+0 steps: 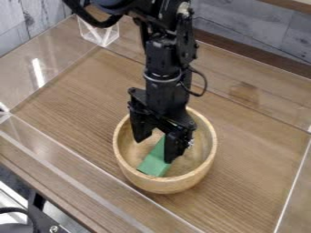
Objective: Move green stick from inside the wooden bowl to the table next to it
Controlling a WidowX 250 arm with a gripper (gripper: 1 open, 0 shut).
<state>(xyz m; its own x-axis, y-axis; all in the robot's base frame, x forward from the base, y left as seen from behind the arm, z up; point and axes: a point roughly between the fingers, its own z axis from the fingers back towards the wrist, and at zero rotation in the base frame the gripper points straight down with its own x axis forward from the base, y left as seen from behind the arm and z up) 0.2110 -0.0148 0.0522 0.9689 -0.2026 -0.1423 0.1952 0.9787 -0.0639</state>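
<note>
Stick (157,164) lies in the bowl (134,169), lower centre of frame, slanting from the bowl's lower left up towards the claw. Its upper end is hidden behind the fingers. Claw (163,139) points straight down into the bowl, jaws wide apart and straddling the stick's upper end; can't tell if a finger touches it, no grip visible. Bowl sits on the table (73,91), clear wall (36,55) at left.

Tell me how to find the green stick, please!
Look at the brown wood-grain table and find the round wooden bowl near its front. Inside it, under the black gripper, lies the green stick, the only green thing there.
</note>
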